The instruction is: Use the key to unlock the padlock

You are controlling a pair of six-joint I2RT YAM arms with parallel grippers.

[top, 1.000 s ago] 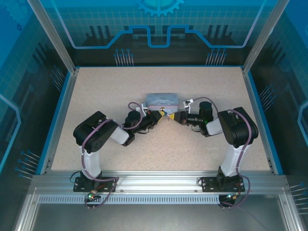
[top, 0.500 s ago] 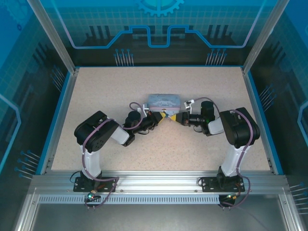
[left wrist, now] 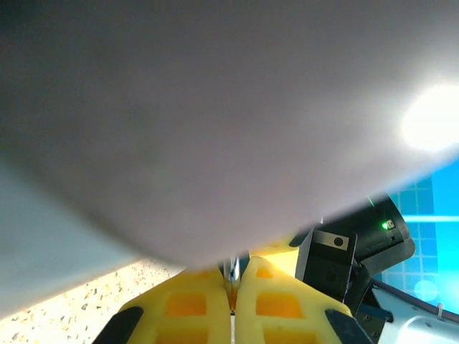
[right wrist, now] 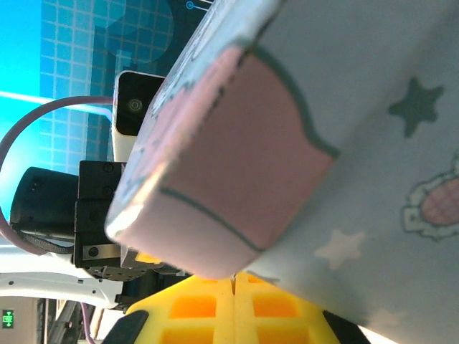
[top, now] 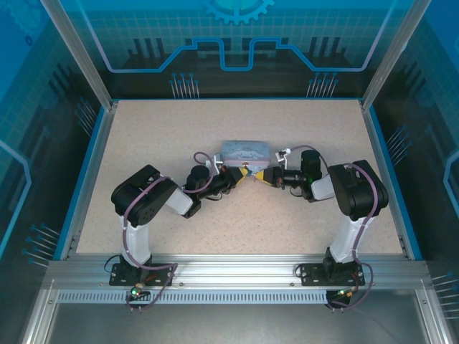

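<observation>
While both grippers meet at the near wall of the tin (top: 246,150), the step in hand is judged to be mating key to padlock.

L gripper (top: 239,174): jaws closed, pinching a thin silvery sliver, prob. the key (left wrist: 231,269). It stands up from between the yellow fingers (left wrist: 188,307), just under the tin's blurred wall (L wrist view).

R gripper (top: 261,176): its yellow fingers (right wrist: 276,309) are pressed together w/ no gap (R wrist view). Whether anything sits between them cannot be told.

The padlock is too small to make out. It is judged to lie where the two tips meet, against the tin's near edge, mid-way across the table (top: 165,136).

To do the step well:
- Keep the key shaft in line w/ the keyway.
- Advance slowly, w/ no side load.
- Steady the lock body w/ the other arm so it can't swing away.
- Turn only once the key is fully seated.

Risks: the thin key may slip or twist in the pads, and the tin may shift if pushed.
</observation>
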